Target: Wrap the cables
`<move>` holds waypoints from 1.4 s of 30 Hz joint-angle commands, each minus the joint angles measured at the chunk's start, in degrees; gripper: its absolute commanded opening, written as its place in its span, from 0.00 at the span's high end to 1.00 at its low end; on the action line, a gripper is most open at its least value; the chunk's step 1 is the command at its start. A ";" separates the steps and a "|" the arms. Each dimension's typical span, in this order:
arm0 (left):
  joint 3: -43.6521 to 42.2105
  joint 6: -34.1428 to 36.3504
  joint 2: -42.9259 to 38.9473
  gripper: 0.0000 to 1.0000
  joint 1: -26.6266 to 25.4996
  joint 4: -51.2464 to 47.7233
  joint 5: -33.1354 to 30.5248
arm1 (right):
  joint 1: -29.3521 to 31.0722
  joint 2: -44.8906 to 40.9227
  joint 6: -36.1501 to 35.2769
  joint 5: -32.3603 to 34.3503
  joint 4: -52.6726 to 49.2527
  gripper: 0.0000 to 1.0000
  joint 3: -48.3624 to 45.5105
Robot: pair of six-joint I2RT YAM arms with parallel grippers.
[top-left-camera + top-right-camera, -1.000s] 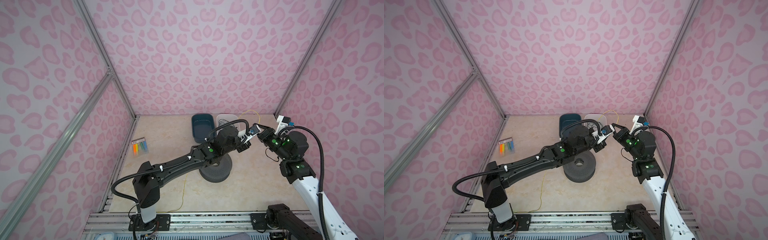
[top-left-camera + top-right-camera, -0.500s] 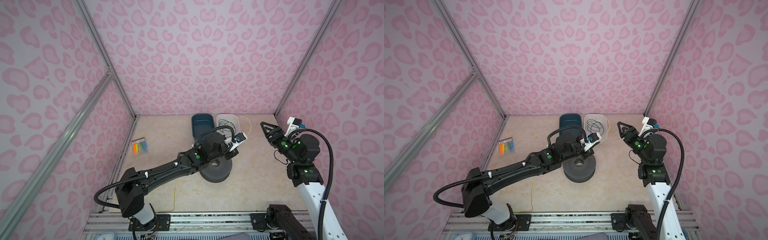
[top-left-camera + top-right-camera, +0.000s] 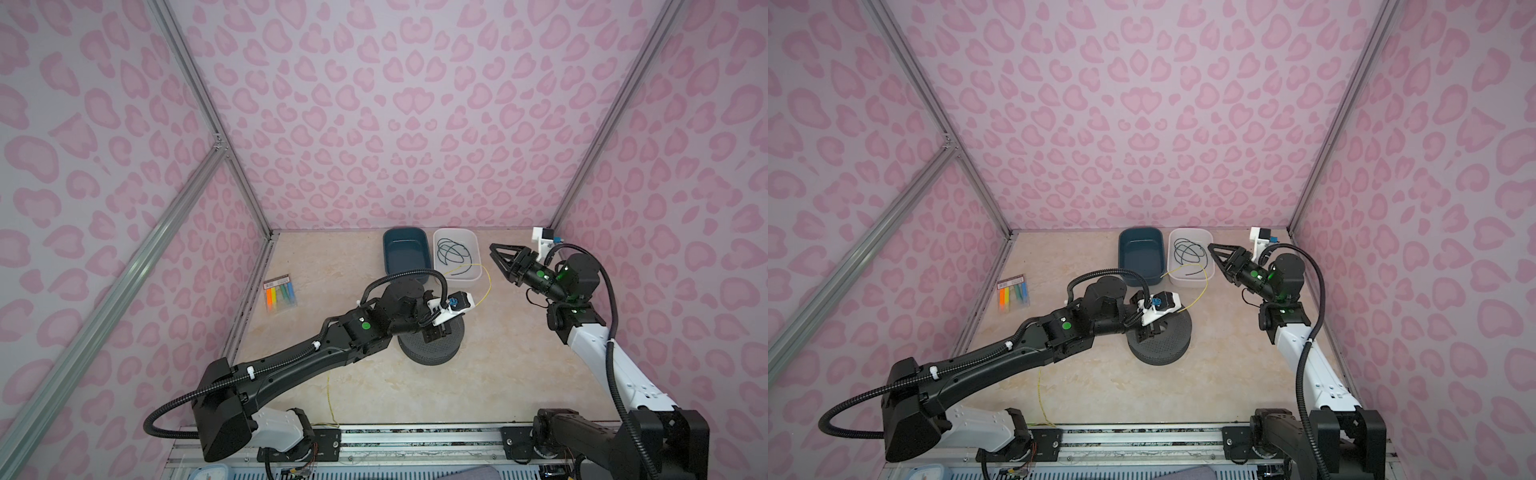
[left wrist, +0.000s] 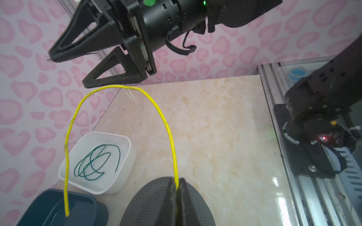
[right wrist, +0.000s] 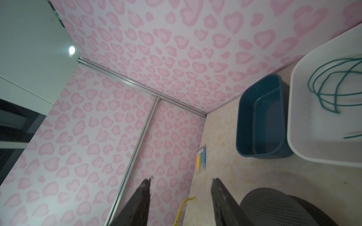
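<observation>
The cable is a thin yellow wire [image 4: 156,105]. My left gripper [image 4: 177,179] is shut on it, and the wire comes out between the closed fingertips. From there it arches up and drops with its free end over the blue bin. In both top views the left gripper [image 3: 436,332] [image 3: 1152,328] sits over a dark grey perforated disc [image 3: 432,353] [image 3: 1163,349]. More yellow wire [image 3: 329,395] trails on the floor toward the front rail. My right gripper [image 3: 496,261] [image 3: 1217,261] [image 5: 182,179] hangs open to the right, holding nothing; a bit of wire [image 5: 181,207] shows below its jaws.
A dark blue bin [image 3: 386,257] and a white bin [image 3: 467,281] stand side by side at the back; the white one holds a loose dark green cord [image 3: 451,251]. A packet of coloured strips [image 3: 280,293] lies near the left wall.
The right gripper let go of the wire and opened. The left gripper kept its hold and moved toward the front rail and left, down over the grey disc.
</observation>
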 commanded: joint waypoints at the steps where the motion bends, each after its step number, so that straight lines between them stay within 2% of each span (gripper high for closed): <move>1: 0.87 2.87 -0.78 0.96 0.04 -9.64 0.06 | 3.33 0.21 -10.78 -4.99 -6.06 0.57 1.39; 3: 0.31 3.31 -1.08 0.96 0.04 -11.34 -2.28 | 5.18 -1.43 -24.84 0.31 -24.77 0.59 5.27; 5: 0.01 3.47 -1.43 0.96 -0.05 -13.18 -4.51 | 8.31 -2.74 -38.35 14.32 -43.42 0.58 11.47; 6: 0.05 3.50 -1.66 0.96 -0.04 -13.92 -5.20 | 10.03 -3.02 -41.78 20.24 -48.11 0.58 13.39; 8: -0.04 3.93 -2.20 0.96 -0.04 -15.45 -6.85 | 13.76 -2.86 -48.74 30.72 -55.74 0.58 17.26; 13: 1.49 4.66 -2.15 0.96 -0.29 -19.98 -8.88 | 23.93 2.56 -60.33 43.73 -67.37 0.48 24.97; 16: 1.67 4.75 -2.36 0.96 -0.40 -21.51 -9.43 | 28.85 6.45 -64.47 50.24 -70.52 0.39 27.66; 23: 1.24 4.84 -2.93 0.96 -0.92 -22.79 -10.55 | 33.97 14.57 -70.95 53.48 -72.93 0.35 33.60; 26: 1.36 4.85 -2.69 0.96 -1.18 -22.70 -11.02 | 35.49 18.55 -72.33 53.17 -74.50 0.36 36.79; 30: 1.72 4.94 -2.41 0.96 -1.51 -22.89 -11.55 | 36.13 22.98 -71.28 58.23 -73.38 0.42 38.60; 33: 1.64 4.93 -2.41 0.96 -1.80 -22.62 -11.91 | 36.13 26.66 -69.29 61.93 -75.14 0.52 43.39; 36: 1.51 4.76 -2.24 0.96 -1.97 -22.63 -12.45 | 36.06 27.20 -67.39 63.88 -72.42 0.64 43.81; 38: 1.37 4.36 -2.22 0.96 -2.15 -22.75 -12.95 | 35.70 26.46 -64.81 65.85 -69.70 0.77 43.28; 42: 0.05 3.24 -2.73 0.96 -2.22 -21.52 -14.80 | 32.93 24.07 -59.63 64.73 -64.54 0.97 40.88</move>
